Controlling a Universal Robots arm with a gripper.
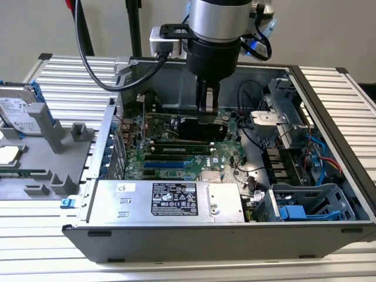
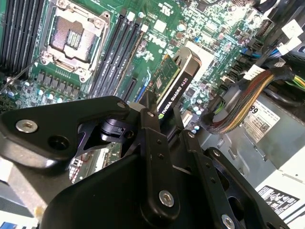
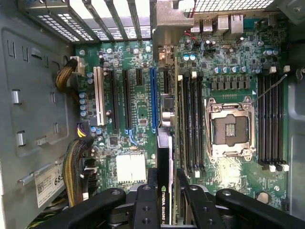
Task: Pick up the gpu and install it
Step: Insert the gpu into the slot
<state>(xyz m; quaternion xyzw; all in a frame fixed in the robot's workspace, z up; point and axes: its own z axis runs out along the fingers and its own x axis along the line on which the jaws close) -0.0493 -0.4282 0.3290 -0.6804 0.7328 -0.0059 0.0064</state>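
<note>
1. Step in hand, by judgement: install. Pick-up done, with the gpu (image 1: 191,128) off the bench (image 1: 329,88), inside the open computer case, low over the motherboard (image 3: 138,119).
2. Gripper (image 1: 207,111) reaching down into the case from above; jaws narrow, clamped on the top edge of the gpu, seen close in both wrist views (image 2: 164,114).
3. Gpu (image 3: 164,157) standing on edge, long side running along the expansion slots, just beside the long blue slot (image 3: 153,95), between it and the memory slots (image 3: 190,124). Silver bracket end toward the vented rear wall of the case.
4. Seated or just above the slot: cannot tell, the contact edge being hidden under the card itself.
5. Demands of this step, as a judgement: card edge square over its slot, bracket lined up with a rear opening, pressure straight down and even. Tilt or offset likely to jam the contacts.
6. Nearby hazards: cable bundle (image 2: 243,100) to one side, bare CPU socket (image 3: 228,129) beyond the memory slots; both apart from the card.
7. Writing: white lettering along the black edge of the gpu (image 2: 174,81); printed label on the power supply (image 1: 170,200); white sticker on the side of the power supply; labelled hard drive (image 1: 20,111) outside the case, on the exterior view's left. Not transcribed.
</note>
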